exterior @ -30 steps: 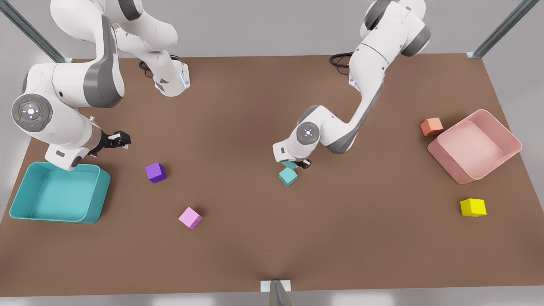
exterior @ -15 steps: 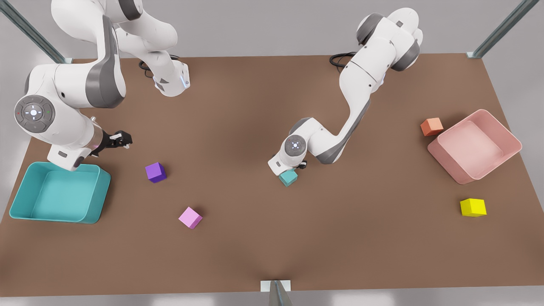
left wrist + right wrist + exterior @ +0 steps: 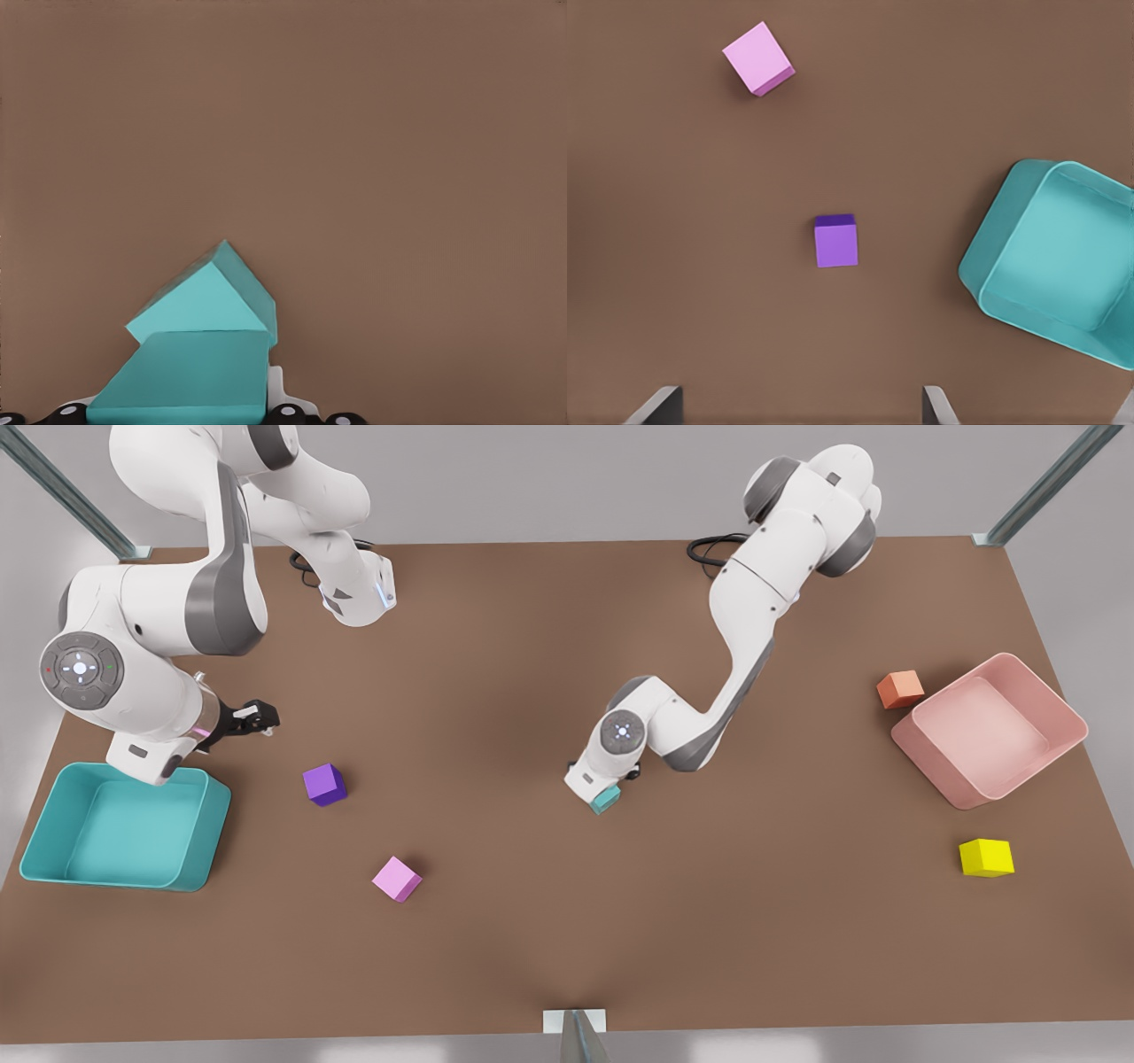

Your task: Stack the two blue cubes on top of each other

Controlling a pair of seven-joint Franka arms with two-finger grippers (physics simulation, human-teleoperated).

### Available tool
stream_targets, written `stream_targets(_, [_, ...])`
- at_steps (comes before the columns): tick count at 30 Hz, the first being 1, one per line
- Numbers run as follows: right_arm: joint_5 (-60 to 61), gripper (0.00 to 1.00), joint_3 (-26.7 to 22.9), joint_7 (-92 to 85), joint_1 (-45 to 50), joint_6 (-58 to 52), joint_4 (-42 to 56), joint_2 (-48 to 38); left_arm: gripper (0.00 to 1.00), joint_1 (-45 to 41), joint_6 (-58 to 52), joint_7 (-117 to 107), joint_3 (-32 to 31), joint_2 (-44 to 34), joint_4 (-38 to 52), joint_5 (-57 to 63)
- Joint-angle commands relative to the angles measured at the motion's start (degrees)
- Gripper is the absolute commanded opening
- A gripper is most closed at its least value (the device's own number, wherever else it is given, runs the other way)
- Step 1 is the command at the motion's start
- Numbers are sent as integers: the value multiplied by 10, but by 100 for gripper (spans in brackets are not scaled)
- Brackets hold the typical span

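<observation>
Placement of the upper cube is the step in hand: the left gripper [image 3: 611, 786], near the middle of the table [image 3: 567, 921], is clamped on the carried blue cube [image 3: 182, 382] and holds it directly over the resting blue cube [image 3: 205, 301]. In the left wrist view the carried cube's near face overlaps the resting cube, which sits turned so that one corner points away; whether the two faces are already touching cannot be told. In the front view a sliver of teal [image 3: 606, 799] shows under the wrist, and which cube it belongs to cannot be told. Judgement: the stack is close to made but not released. The next move calls for settling the carried cube flat on the resting one, then parting the fingers and lifting straight up; the two cubes look rotated relative to each other, so an off-centre seat or a nudge on withdrawal could tip the top cube off. The right gripper [image 3: 252, 720] waits just beyond the teal tray [image 3: 190, 877], on the side toward the purple cube [image 3: 324, 784], its fingers [image 3: 660, 405] spread apart and holding nothing. The pink cube [image 3: 396, 879], orange cube [image 3: 900, 689], yellow cube [image 3: 986, 857] and pink tray [image 3: 921, 757] lie well apart from the stack.
</observation>
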Motion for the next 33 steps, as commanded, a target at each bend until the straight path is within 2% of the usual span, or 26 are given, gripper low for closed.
stream_targets(1, [-8,100,1,-2,5,-6,0,-1,63,4,5,-68,0,-1,0,-2])
stream_targets(10, [-9,100,1,-2,6,-9,3,4,65,4,12,-68,0,0,-2,-3])
stream_targets(11, [-9,100,1,-2,6,-9,3,4,74,4,12,-67,0,0,-3,-2])
stream_targets(14, [-9,100,1,-2,10,-9,2,6,79,4,12,-68,0,0,-2,-3])
stream_targets(16, [-9,100,1,-2,11,-9,3,6,89,5,12,-68,0,0,-2,-3])
stream_targets(17, [-9,100,1,-2,11,-10,3,6,91,5,12,-68,0,0,-2,-3])
stream_targets(18, [-10,100,1,-2,11,-9,3,6,100,5,12,-67,0,-1,-2,-3])
stream_targets(21, [-9,100,1,-2,11,-10,3,6,100,13,-14,-67,-2,-19,-2,-6])
stream_targets(23, [-10,100,1,-2,11,-9,3,6,100,12,-163,-67,-3,-72,31,-7])
stream_targets(24, [-10,100,1,-2,11,-9,3,6,100,8,-378,-67,-4,-74,171,-8])
stream_targets(25, [-10,100,1,-2,11,-9,3,6,100,9,-470,-67,-4,-74,238,-22])
stream_targets(26, [-10,100,1,-2,11,-9,4,6,100,18,-601,-67,-2,-75,353,-37])
stream_targets(27, [-10,100,0,-2,11,-9,4,6,100,56,-634,-36,-3,-96,386,-36])
stream_targets(28, [-10,100,1,-2,10,-9,7,7,100,112,-643,156,-3,-138,383,13])
stream_targets(30, [-10,100,0,-2,8,-9,11,7,100,152,-630,275,-2,-138,364,58])
stream_targets(31, [-11,100,0,-2,8,-9,14,7,100,153,-544,288,52,-229,212,15])
stream_targets(32, [-11,100,0,-2,8,-9,18,7,100,148,-501,292,98,-269,153,-47])
stream_targets(33, [-15,100,-1,-3,8,-9,20,7,100,150,-502,296,104,-268,153,-51])
